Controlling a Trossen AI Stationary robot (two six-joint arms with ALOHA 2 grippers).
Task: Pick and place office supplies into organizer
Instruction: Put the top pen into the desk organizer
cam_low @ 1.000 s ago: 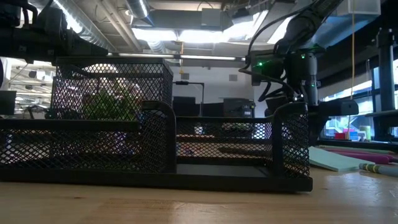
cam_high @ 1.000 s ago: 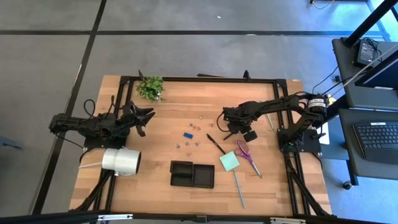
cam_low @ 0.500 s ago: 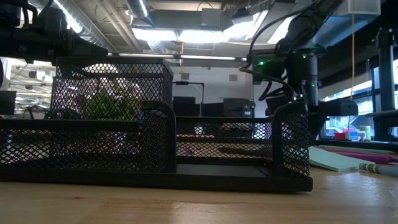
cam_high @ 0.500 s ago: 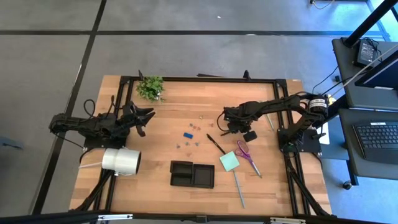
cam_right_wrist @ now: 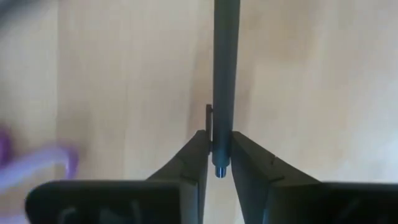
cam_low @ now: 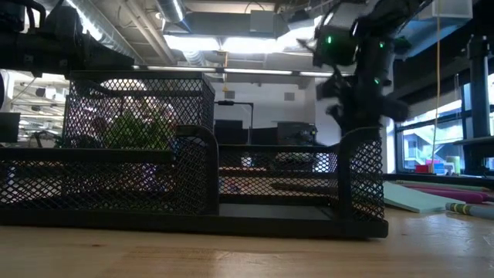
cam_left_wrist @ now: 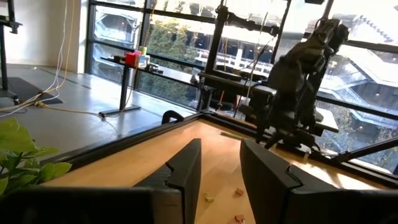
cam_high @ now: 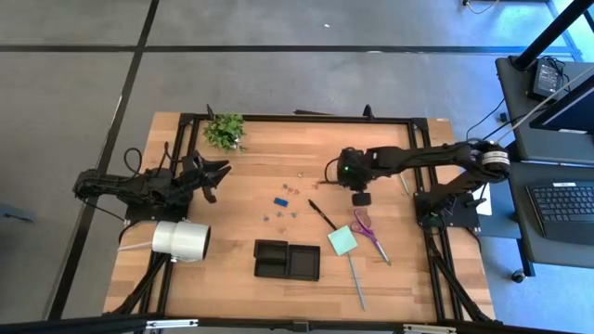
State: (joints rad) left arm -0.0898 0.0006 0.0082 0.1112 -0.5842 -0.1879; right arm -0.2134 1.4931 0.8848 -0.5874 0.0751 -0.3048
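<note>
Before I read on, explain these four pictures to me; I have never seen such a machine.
These are two dark robot arms at a wooden table. One picture looks straight down, one looks level across the tabletop through the black mesh organizer tray, and one camera sits on each wrist. On the table lie a pale green sticky-note pad, purple-handled scissors, a slim grey stick, a thin black pen, small blue clips, a big white roll and a small green plant. The right gripper is shut on a slim dark pen. The left gripper waits open at the table's left side.
</note>
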